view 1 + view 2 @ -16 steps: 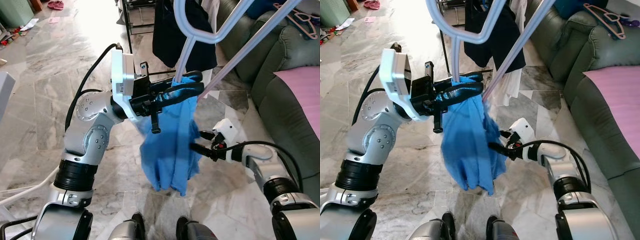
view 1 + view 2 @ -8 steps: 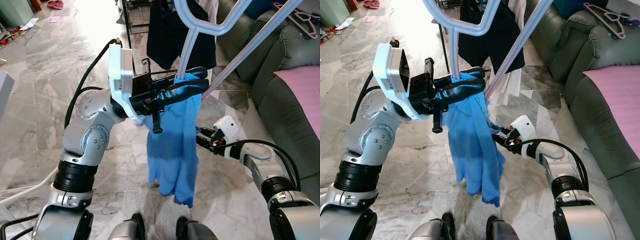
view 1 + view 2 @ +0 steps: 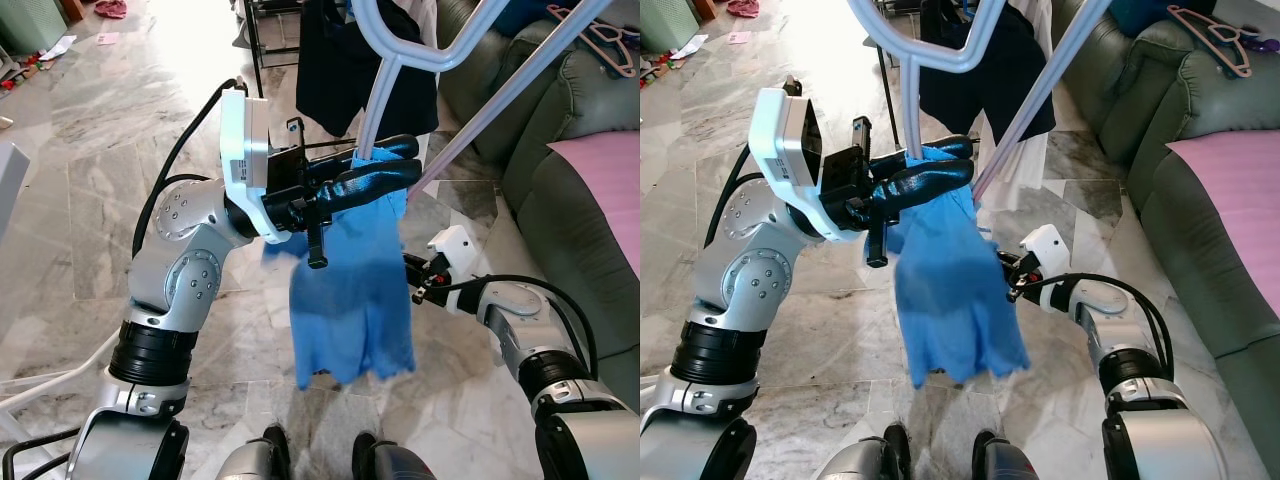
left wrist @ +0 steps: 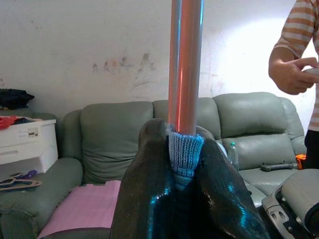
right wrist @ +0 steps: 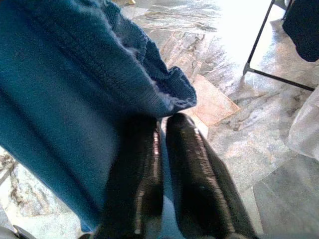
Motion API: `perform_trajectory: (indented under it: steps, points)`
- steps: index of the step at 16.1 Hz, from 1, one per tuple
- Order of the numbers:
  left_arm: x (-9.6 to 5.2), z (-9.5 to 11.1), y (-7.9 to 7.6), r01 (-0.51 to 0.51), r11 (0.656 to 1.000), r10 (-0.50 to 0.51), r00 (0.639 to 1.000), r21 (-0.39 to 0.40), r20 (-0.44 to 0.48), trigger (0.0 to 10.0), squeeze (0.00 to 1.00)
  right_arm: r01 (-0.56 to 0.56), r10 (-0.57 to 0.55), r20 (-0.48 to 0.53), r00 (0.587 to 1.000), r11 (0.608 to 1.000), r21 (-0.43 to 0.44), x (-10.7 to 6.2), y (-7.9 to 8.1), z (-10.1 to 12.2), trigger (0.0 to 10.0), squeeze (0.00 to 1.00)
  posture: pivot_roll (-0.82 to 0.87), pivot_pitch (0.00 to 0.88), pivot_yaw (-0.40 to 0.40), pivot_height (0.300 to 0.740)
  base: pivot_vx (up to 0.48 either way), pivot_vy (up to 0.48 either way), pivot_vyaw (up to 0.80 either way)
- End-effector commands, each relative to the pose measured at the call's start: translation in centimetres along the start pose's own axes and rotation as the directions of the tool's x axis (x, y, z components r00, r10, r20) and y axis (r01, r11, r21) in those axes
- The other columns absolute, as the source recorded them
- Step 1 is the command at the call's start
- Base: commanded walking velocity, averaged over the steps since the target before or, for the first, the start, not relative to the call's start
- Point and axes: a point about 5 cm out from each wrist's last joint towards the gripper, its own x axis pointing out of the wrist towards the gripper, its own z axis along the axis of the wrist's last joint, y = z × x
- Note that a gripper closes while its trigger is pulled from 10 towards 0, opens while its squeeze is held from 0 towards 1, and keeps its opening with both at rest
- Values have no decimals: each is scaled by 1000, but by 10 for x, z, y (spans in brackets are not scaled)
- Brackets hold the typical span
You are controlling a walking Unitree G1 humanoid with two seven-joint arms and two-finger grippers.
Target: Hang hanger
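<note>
A pale lilac plastic hanger (image 3: 420, 62) carries a blue knitted garment (image 3: 350, 290) that hangs down in front of me. My left gripper (image 3: 405, 160) is shut on the hanger's lower bar, with the blue knit bunched under its fingers (image 4: 149, 199); the bar (image 4: 185, 64) rises from between them in the left wrist view. My right gripper (image 3: 410, 280) is lower and to the right, shut on the garment's side edge. In the right wrist view its fingertips (image 5: 189, 144) pinch a thin fold of the blue garment (image 5: 60, 99).
A black metal rack (image 3: 255, 50) with a dark garment (image 3: 335, 60) stands just beyond the hanger. A green sofa (image 3: 560, 170) with a pink cloth (image 3: 605, 180) and a pink hanger (image 3: 600, 35) runs along my right. A person (image 4: 294, 64) stands near the same sofa. Marble floor lies to the left.
The blue garment has swung and now hangs spread wider at its hem. My right gripper has shifted slightly up and right with the edge. The left gripper has stayed nearly still.
</note>
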Motion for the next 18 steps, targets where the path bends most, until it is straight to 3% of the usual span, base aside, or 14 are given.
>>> perform_trajectory:
  steps: [1,4,9,11,14,16,18]
  points:
    - [6,6,-2,42,999,-42,999,29,5,0,0,-13,13,34,999,1000,-8,1,0,6,0,0,-136,225,13,740,0,0,0]
    - [4,4,-1,34,999,-34,999,32,-4,0,0,-21,17,77,997,999,42,-1,0,7,0,0,-134,225,13,740,0,0,0]
    - [-6,-6,10,-76,994,78,997,77,-26,0,0,-105,89,169,982,991,89,8,21,8,0,0,-138,224,20,740,0,0,0]
    - [-17,-23,12,-152,985,157,985,80,-69,0,0,-137,115,189,975,985,109,9,35,3,0,0,-143,223,17,740,0,0,0]
    - [-48,-66,3,-229,973,223,959,-17,-173,0,0,-129,100,177,979,979,160,5,52,-12,0,0,-152,215,9,740,0,0,0]
    - [-60,-81,-2,-252,967,238,946,-38,-219,0,0,-140,104,183,978,971,192,0,64,-17,0,0,-163,213,2,740,0,0,0]
    - [-60,-80,2,-263,965,253,944,-20,-214,0,0,-146,113,173,978,970,193,-1,73,-20,0,0,-167,211,0,740,0,0,0]
